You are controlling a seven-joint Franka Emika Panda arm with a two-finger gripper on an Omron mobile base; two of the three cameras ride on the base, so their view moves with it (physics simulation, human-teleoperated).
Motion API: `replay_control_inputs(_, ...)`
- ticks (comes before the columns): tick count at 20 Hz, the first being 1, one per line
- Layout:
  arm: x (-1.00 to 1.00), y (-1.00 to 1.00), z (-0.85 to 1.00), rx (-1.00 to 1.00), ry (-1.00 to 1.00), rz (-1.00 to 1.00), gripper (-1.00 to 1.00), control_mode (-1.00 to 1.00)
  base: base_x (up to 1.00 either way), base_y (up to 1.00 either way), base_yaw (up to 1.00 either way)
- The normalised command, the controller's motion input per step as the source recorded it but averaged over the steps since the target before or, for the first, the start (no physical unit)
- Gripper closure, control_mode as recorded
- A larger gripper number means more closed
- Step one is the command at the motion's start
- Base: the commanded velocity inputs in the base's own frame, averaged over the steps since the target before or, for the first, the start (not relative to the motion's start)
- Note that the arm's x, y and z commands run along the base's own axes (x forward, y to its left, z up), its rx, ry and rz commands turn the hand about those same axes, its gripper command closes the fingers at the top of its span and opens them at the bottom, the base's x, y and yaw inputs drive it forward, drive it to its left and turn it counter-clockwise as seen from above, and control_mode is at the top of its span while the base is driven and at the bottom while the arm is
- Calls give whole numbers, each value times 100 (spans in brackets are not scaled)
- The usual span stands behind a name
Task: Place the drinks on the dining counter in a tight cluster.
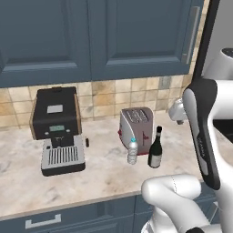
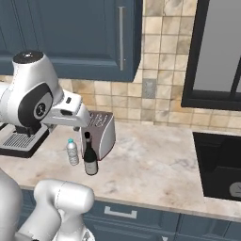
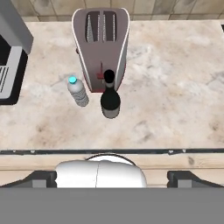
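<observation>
Beige marbled stone carries everything here: the bench (image 1: pixel 104 173) against the tan tile wall holds two of the drinks, the wine bottle (image 1: pixel 156 149) and the water bottle (image 1: pixel 132 151), both upright and just in front of the toaster (image 1: pixel 137 127). The two stand near each other but apart, the wine bottle to the right of the water bottle as the base cameras see them. A coffee machine (image 1: pixel 58 129) sits well off to the left. No amber bottle can be made out on this stretch of stone.

The hand camera looks steeply down on the pair from the bench's front edge. From there the wine bottle (image 3: pixel 110 95) lies almost straight ahead along the hand's line of sight, its cap close against the toaster's front face (image 3: pixel 101 48), while the water bottle (image 3: pixel 78 90) sits a little to the left of that line. Each bottle's long axis is vertical, so a sideways grip around the body or neck seems to be what the next move calls for. The hand is above and on the near side of both, well clear of them.

The pincer's tips are far apart at the bottom left and right of the hand view, so it is wide open; it appears to hold nothing.

The wine bottle looks the likelier first pick, being more nearly centred ahead.
</observation>
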Motion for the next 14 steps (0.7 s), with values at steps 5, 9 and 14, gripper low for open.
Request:
replay_control_inputs(5,0,0,0,0,0,0,-100,100,22,-2,0)
replay_control_inputs(9,14,-54,-43,18,0,5,-100,-100,0,0,0)
replay_control_inputs(14,26,-63,-57,25,0,5,-100,-100,0,0,0)
